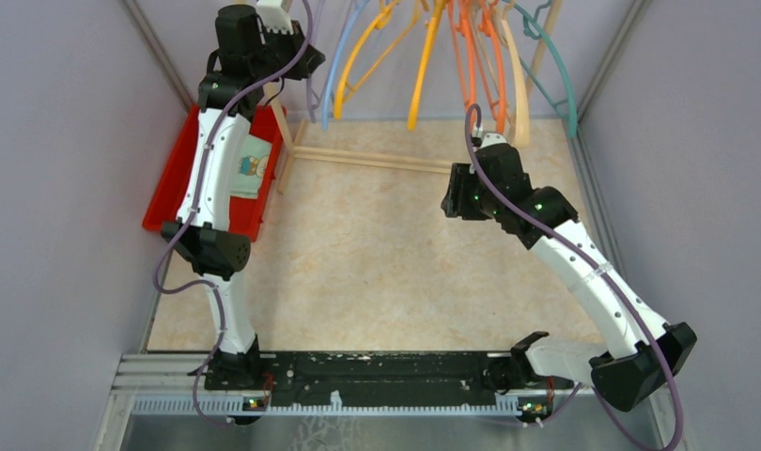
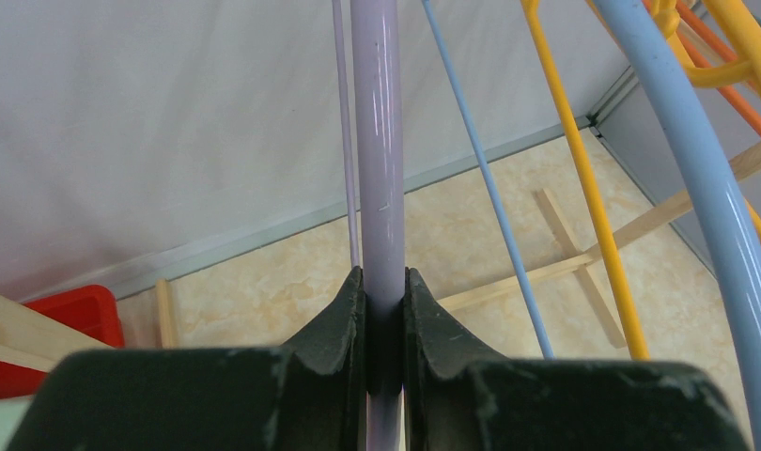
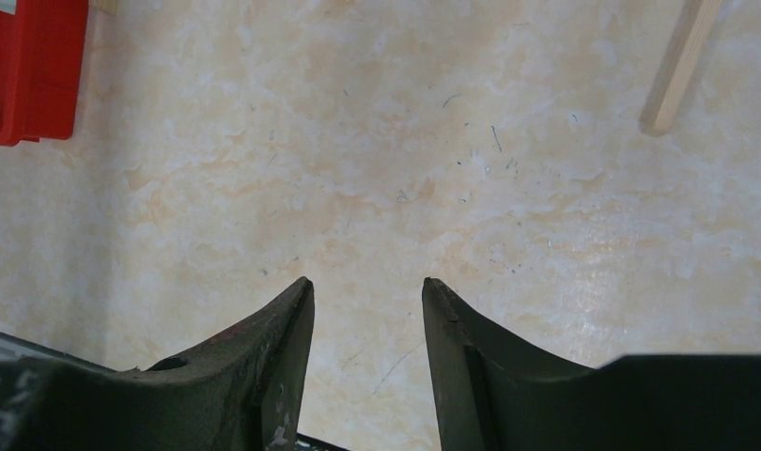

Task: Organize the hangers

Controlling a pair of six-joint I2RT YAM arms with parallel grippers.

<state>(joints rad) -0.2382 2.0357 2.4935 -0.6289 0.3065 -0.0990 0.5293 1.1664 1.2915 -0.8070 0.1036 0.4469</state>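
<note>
Left end effector (image 2: 384, 315) clamps the lavender hanger (image 2: 377, 141) above the wooden rack (image 2: 566, 235); pulling sideways may snag the light blue hanger (image 2: 710, 188), hooks unseen; right end effector (image 3: 367, 301) part open, empty.

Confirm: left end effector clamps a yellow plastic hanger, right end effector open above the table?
Wrong colour: the left wrist view shows the left end effector shut on a thin lavender plastic hanger, not yellow. The right end effector is open above the beige table.
</note>
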